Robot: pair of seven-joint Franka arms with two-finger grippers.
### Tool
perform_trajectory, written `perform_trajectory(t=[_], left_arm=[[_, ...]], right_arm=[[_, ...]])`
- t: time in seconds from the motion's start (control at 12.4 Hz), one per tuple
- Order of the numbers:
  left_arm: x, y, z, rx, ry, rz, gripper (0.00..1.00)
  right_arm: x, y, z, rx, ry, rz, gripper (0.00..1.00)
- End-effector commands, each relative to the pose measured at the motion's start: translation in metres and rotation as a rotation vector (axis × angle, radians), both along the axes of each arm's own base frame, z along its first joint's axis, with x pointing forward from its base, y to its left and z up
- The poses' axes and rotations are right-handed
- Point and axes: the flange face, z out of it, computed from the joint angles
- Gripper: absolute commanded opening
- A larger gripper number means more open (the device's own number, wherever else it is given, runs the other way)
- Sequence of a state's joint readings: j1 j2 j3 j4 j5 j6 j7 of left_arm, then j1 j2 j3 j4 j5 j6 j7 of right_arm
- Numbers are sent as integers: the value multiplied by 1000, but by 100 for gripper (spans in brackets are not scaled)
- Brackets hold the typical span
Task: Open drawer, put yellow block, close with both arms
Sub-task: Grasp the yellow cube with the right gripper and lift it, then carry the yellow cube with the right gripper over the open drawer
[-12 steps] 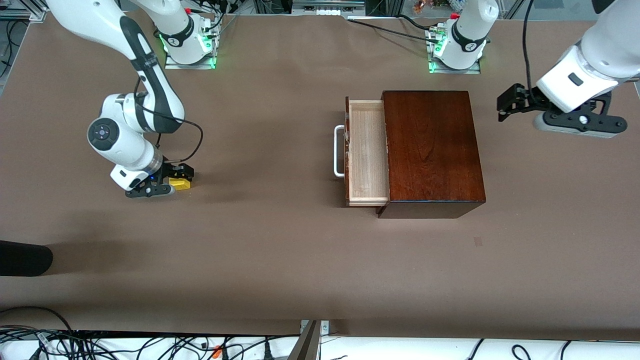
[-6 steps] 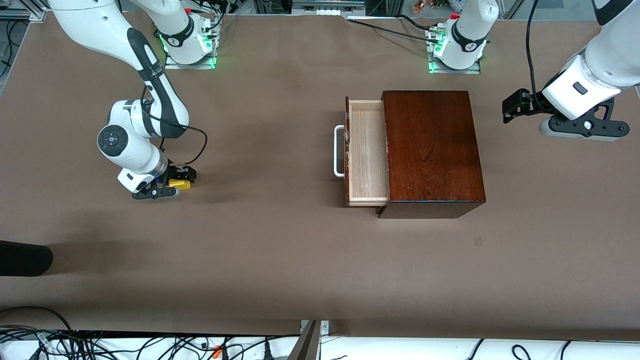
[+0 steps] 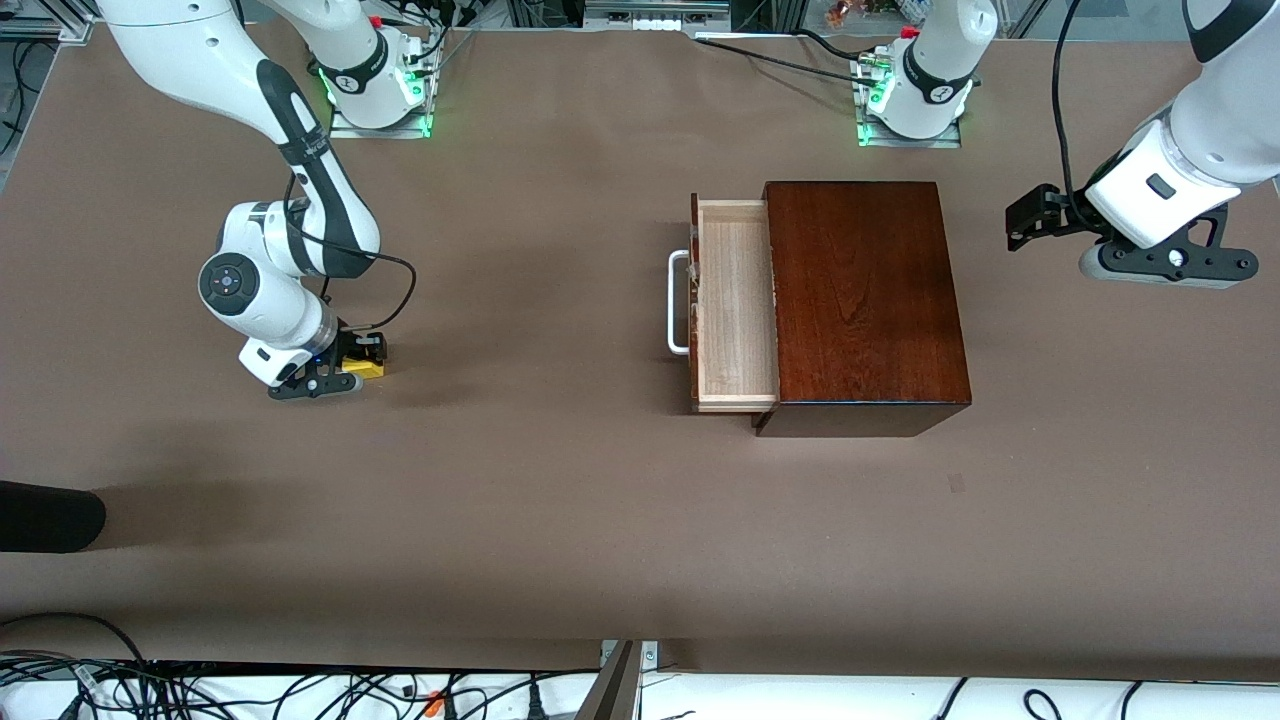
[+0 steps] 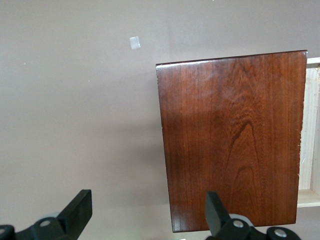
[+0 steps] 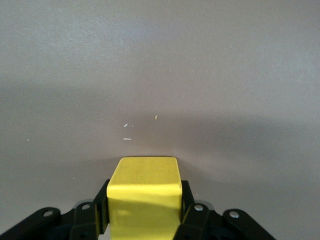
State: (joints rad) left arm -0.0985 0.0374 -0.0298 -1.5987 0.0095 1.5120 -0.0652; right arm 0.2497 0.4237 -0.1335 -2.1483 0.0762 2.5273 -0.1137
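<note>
The yellow block (image 3: 362, 369) (image 5: 145, 192) sits on the brown table toward the right arm's end. My right gripper (image 3: 358, 362) (image 5: 145, 210) is down at the table and shut on it, one black finger pressed against each side. The drawer (image 3: 735, 305) stands pulled out of the dark mahogany box (image 3: 862, 300) (image 4: 232, 140), its pale tray empty and its white handle (image 3: 678, 303) facing the right arm's end. My left gripper (image 3: 1022, 220) (image 4: 149, 212) hangs open in the air over the table at the left arm's end, beside the box, with nothing between its fingers.
A black rounded object (image 3: 45, 516) lies at the table's edge at the right arm's end, nearer the front camera. Cables (image 3: 250, 690) run along the front edge. A small patch of tape (image 3: 957, 483) (image 4: 134, 43) marks the table nearer the camera than the box.
My right gripper has closed its fingers onto the yellow block and its wrist shifted slightly toward the box. The left gripper drew back a little toward the left arm's end.
</note>
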Motion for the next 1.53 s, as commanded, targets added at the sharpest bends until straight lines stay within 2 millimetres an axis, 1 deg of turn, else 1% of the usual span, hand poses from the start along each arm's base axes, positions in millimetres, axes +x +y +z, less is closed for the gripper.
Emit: perform_trajectory(t=[0.0,0.08,0.24,0.32,0.4,0.48,0.56,0.64,0.72,0.81,0.89,0.97,1.05,1.13,1.29,1.37,1.45], left_arm=[[3,14,-5,1,12,29,100],[3,16,-5,1,12,32,100],[4,29,-4,1,11,58,100],[6,34,-7,1,15,65,100],[9,40,-13,2,28,77,100],[11,41,-17,2,34,80,100],[12,41,-18,2,34,80,100],[13,40,-20,2,37,78,100],[13,40,-21,3,41,78,100],[13,40,-23,3,46,78,100],[14,40,-26,2,51,79,100],[14,40,-27,2,54,77,100],[13,40,-26,4,57,77,100],[12,40,-27,3,66,77,100],[12,41,-28,3,71,77,100],[12,41,-28,5,72,77,100],[11,41,-27,5,71,77,100]], right_arm=[[13,17,50,33,17,107,0],[19,34,75,49,27,152,0],[24,73,113,68,46,234,0],[27,103,139,85,20,304,0],[28,137,163,101,7,370,0],[26,174,192,111,-6,439,0],[20,214,219,90,-33,530,0],[10,254,244,59,-70,618,0],[-5,296,259,32,-106,709,0],[-17,332,270,22,-131,776,0],[-37,376,278,30,-137,845,0],[-54,415,282,19,-146,914,0],[-69,448,284,2,-161,972,0],[-81,476,283,7,-175,1013,0],[-92,513,277,2,-218,1085,0],[-91,527,269,11,-230,1114,0],[-85,537,262,22,-247,1132,0]])
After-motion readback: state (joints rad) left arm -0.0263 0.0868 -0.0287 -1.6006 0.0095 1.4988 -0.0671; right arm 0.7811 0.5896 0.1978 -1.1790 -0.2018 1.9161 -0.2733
